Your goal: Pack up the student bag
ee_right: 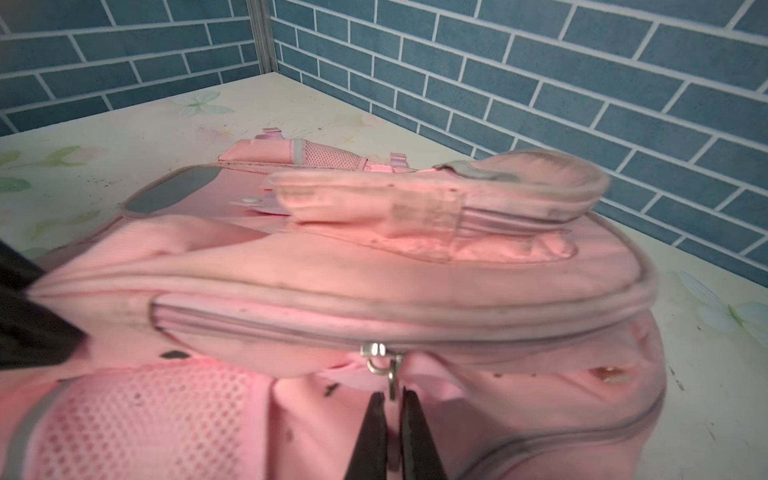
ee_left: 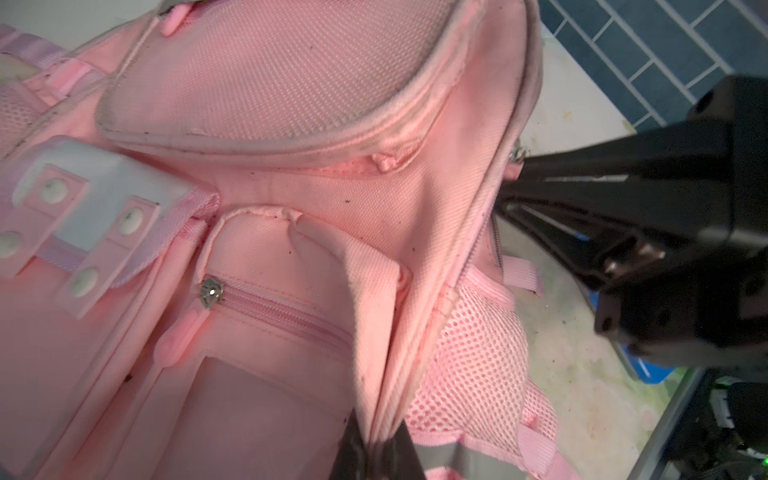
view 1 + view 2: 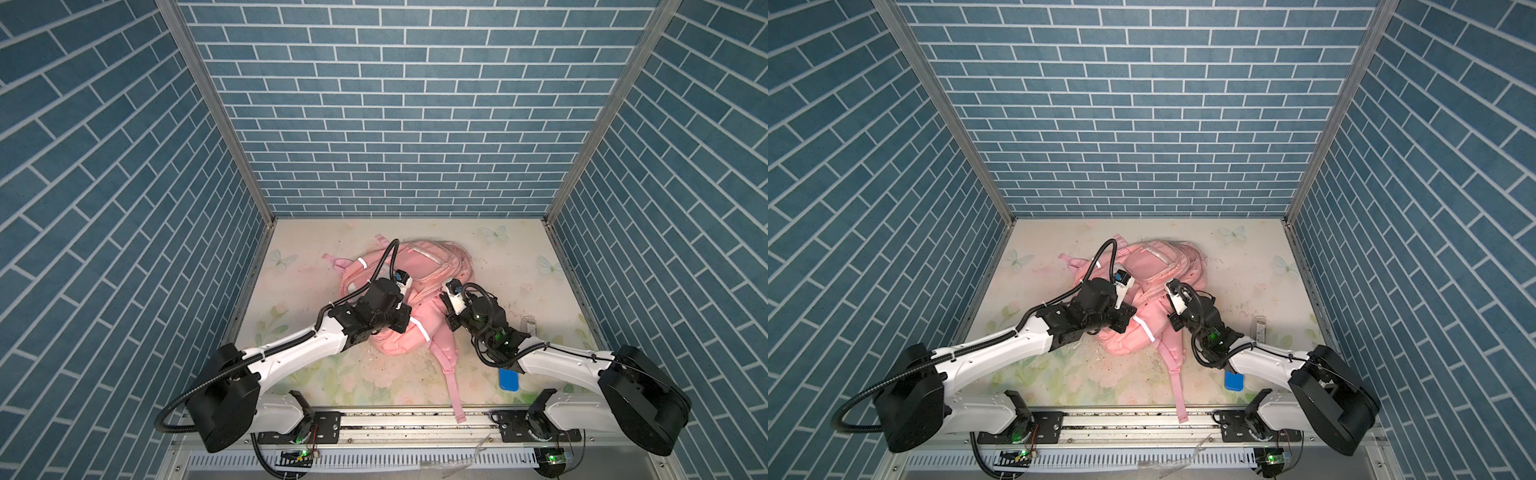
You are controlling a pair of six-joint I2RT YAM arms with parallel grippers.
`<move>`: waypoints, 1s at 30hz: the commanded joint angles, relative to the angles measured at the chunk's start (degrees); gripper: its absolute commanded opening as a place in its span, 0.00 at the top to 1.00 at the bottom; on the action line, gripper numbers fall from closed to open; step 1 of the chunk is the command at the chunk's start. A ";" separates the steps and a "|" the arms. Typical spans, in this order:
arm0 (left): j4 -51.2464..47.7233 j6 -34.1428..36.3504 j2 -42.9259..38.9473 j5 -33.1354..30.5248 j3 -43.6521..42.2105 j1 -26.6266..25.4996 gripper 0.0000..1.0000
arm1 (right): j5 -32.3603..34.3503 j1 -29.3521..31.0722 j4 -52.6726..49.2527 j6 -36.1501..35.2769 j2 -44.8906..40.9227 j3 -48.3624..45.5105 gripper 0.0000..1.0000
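blue flat object (image 3: pixel 508 379): not yet packed, at 5 o'clock.
right gripper (image 1: pixel 392 409): clamped on the zip pull (image 1: pixel 390 376), presumably for unzipping.
left gripper (image 2: pixel 380 446): pinched on a student bag (image 2: pixel 365 291) fold, as a brace.
student bag: laid flat at centre.

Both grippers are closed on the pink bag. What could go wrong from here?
The right gripper pinches only the end of the metal zipper pull; it may slip out. The left gripper holds just a fold of the student bag; the soft fabric may bunch and jam the zipper.
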 commanded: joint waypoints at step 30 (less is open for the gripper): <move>-1.30 4.61 4.18 4.56 5.31 16.17 0.52 | -2.98 6.48 -13.46 4.10 7.61 12.98 1.00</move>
